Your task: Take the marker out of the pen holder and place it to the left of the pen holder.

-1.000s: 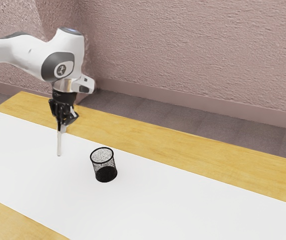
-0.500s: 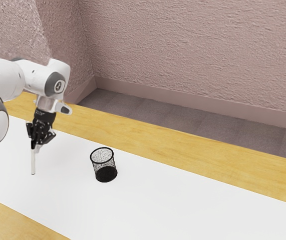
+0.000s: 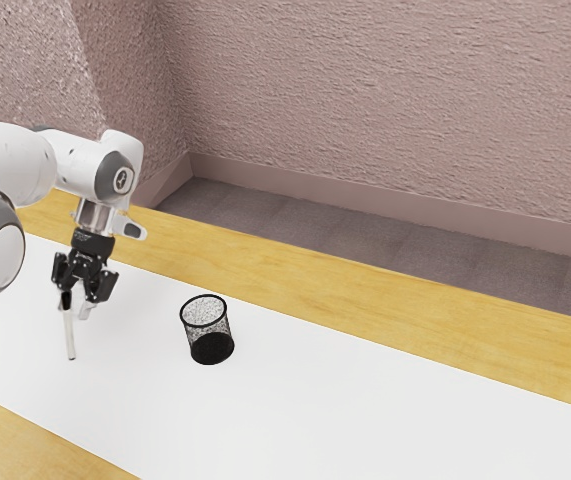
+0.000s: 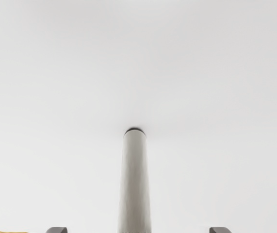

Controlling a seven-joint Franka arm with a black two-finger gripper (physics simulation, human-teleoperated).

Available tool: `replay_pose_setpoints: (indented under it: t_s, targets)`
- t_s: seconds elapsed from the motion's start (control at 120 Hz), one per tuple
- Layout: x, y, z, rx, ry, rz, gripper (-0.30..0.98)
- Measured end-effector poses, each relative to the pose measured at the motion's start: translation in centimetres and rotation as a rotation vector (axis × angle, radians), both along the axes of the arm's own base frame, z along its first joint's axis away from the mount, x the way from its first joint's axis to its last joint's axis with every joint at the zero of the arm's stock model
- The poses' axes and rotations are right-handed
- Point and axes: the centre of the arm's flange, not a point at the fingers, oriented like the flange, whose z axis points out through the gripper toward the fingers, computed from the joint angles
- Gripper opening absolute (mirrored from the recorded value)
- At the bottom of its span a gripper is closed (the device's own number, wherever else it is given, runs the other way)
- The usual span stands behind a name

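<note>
My gripper [image 3: 76, 304] is low over the white part of the table at the exterior view's left, its fingers spread apart. The marker [image 3: 70, 338], pale and slim, points downward beneath it, leaning slightly. In the wrist view the marker [image 4: 135, 187] stands between the two fingertips, with a gap on either side. Whether its lower end touches the table, I cannot tell. The black mesh pen holder [image 3: 207, 330] is upright, apart from the marker, toward the exterior view's right of it.
A white surface [image 3: 365, 410] runs along the wooden table [image 3: 445, 337]. Behind the table are a dark floor and a textured wall.
My hand has moved toward the exterior view's left and down, carrying the marker away from the pen holder. Its fingers have since opened, and the marker's tilt has changed. The holder has stayed put.
</note>
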Motion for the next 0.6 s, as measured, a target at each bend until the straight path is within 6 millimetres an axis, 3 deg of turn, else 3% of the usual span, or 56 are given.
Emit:
replay_pose_setpoints:
  t_s: [0.067,0.225,0.333,0.475,0.6]
  targets:
    - [0.3,0.0,0.5,-0.004,-0.014,-0.004,0.45]
    - [2.5,-0.4,4.1,-0.010,-0.134,-0.024,0.58]
    - [3.3,-2.1,9.4,-0.037,-0.283,-0.056,0.62]
    - [1.9,-6.2,17.5,-0.087,-0.516,-0.131,0.65]
    - [2.2,-8.5,20.1,-0.109,-0.647,-0.174,0.67]
